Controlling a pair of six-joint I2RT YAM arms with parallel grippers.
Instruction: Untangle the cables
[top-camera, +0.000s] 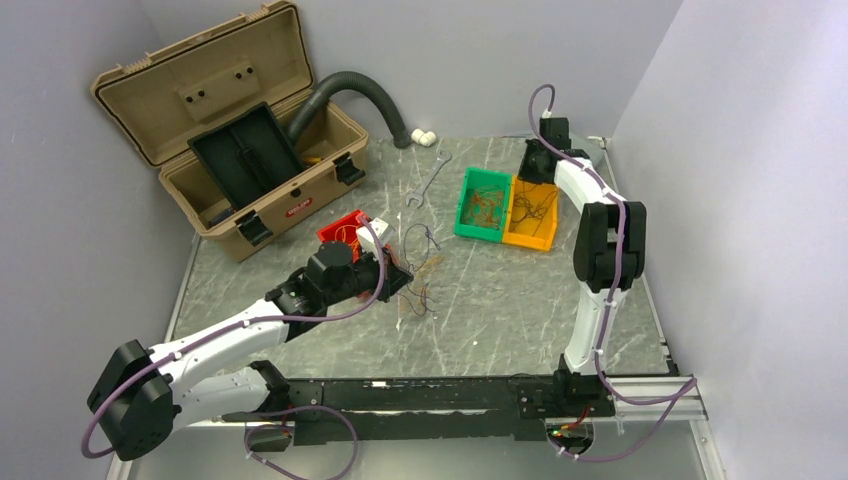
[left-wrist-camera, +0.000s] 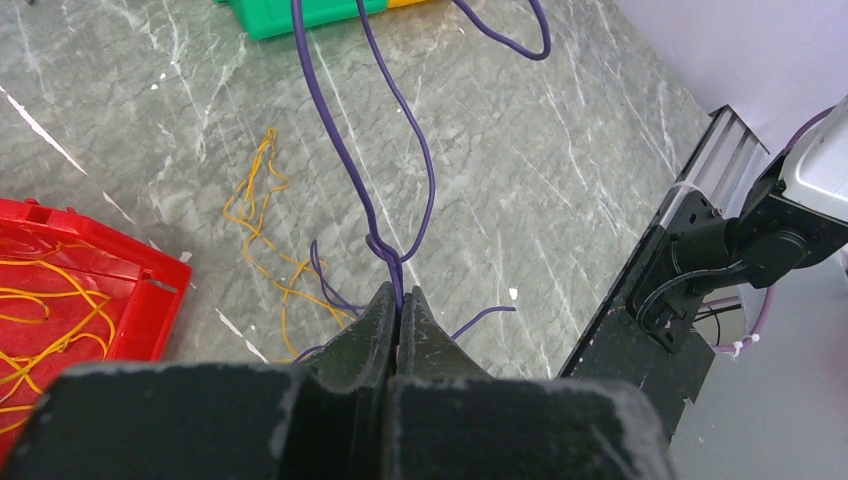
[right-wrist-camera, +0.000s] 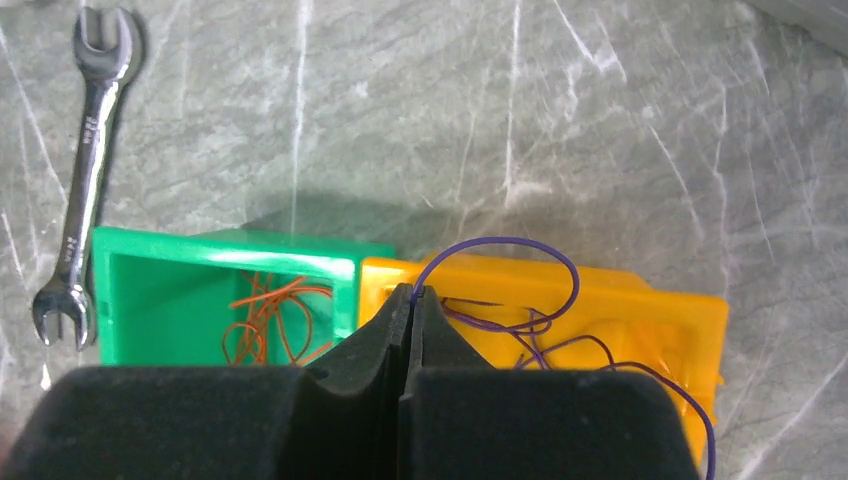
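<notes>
Hair-thin purple cables (left-wrist-camera: 345, 150) stand pinched in the left gripper (left-wrist-camera: 400, 300), yellow strands (left-wrist-camera: 262, 215) lying ahead-left. Only the right wrist view shows the right gripper (right-wrist-camera: 410, 300) clamping a purple loop (right-wrist-camera: 560, 262) over the yellow bin (right-wrist-camera: 650, 300).

**Robot lab bench, dressed as a workshop**

Plain grey walls (top-camera: 480, 60) box in a marbled table (top-camera: 500, 300); a left arm (top-camera: 220, 338) and right arm (top-camera: 605, 240) stand bolted to a rail (top-camera: 430, 395) — a lab rig. Workshop props: open tan toolbox (top-camera: 200, 75), wrench (top-camera: 428, 182), green bin (top-camera: 478, 236), yellow bin (top-camera: 527, 243).
</notes>
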